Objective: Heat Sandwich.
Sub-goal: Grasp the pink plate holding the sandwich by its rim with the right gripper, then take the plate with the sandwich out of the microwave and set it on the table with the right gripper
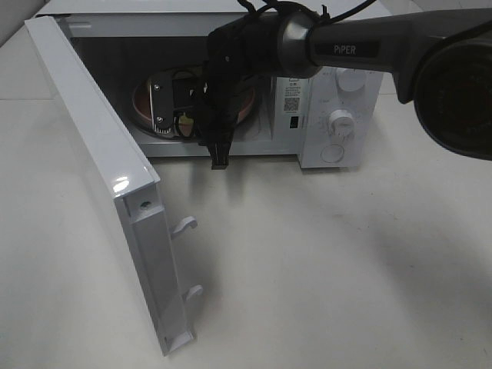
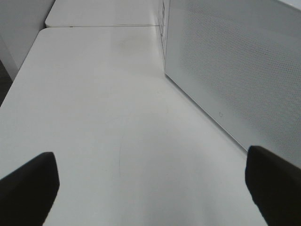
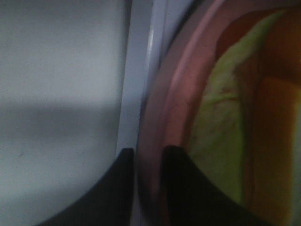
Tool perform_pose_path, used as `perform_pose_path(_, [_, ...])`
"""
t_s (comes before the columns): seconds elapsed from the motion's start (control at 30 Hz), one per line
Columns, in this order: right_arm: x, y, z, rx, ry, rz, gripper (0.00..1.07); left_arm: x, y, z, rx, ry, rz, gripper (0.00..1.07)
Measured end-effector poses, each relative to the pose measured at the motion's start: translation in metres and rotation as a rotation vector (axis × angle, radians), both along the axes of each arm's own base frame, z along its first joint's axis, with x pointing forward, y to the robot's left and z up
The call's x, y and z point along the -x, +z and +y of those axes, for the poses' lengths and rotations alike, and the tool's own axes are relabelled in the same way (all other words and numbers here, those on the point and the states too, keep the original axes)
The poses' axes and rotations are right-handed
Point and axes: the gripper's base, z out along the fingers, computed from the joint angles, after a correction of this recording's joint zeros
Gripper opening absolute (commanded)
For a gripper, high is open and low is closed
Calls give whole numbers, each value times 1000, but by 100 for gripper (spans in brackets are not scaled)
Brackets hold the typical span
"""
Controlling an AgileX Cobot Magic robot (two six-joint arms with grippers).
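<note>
The white microwave (image 1: 338, 84) stands at the back of the table with its door (image 1: 92, 138) swung wide open to the left. Inside lies the round pink dish (image 1: 142, 100). My right gripper (image 1: 171, 109) reaches into the cavity. In the right wrist view its two black fingers (image 3: 181, 174) are shut on the dish's rim (image 3: 174, 94), one on each side. On the dish lies the sandwich (image 3: 225, 117), with pale yellow-green and orange layers. My left gripper (image 2: 150, 188) hovers low over the bare table, open and holding nothing.
The open door juts toward the table's front left, with two latch hooks (image 1: 184, 225) on its edge. Its perforated outer face (image 2: 235, 70) stands close on one side of my left gripper. The control knobs (image 1: 340, 121) are at the microwave's right end. The white tabletop (image 1: 323, 261) spreads in front.
</note>
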Motion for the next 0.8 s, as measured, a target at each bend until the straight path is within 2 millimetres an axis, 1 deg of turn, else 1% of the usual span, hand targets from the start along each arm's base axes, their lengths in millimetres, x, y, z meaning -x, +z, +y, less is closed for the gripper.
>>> perform_pose_path(0.1, [-1,3,1,10,11,-15,0,0,0,0,0,0,0,101])
perform_pose_path(0.4, [0,3,0,18,13,-15,0,0,0,0,0,0,0,101])
perform_pose_path(0.6, [1,8,-1,28,17,-8,0,0,0,0,0,0,0,101])
perform_pose_path(0.7, [2,7,-3,69,64,-3,0,0,0,0,0,0,0,101])
perform_pose_path(0.8, [3,11,-4,79,81,-6,0,0,0,0,0,0,0,101])
